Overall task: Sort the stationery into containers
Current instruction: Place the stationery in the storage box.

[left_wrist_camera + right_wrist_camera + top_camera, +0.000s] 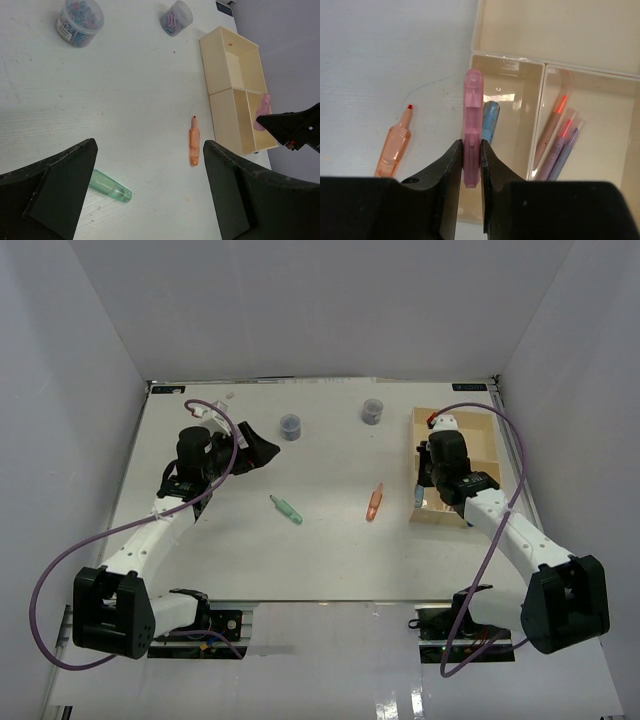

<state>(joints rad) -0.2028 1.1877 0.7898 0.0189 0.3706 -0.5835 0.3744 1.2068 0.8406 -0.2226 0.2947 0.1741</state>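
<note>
Grip: right gripper (471, 150) pinches pink pen (472, 105) at lower end over tray (507, 59); pen looks light, stiff, slippery, may swivel; left gripper (150, 150) wide open, empty.

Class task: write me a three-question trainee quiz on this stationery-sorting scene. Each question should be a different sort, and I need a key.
1. True or false: the left gripper is shut on the green piece.
2. What does the right gripper hold? A) the orange marker B) a pink piece C) a pot of clips
3. Fill in: the held piece hangs over the beige ___.

Key
1. False: its jaws stand wide open and hold nothing.
2. B
3. tray
</note>
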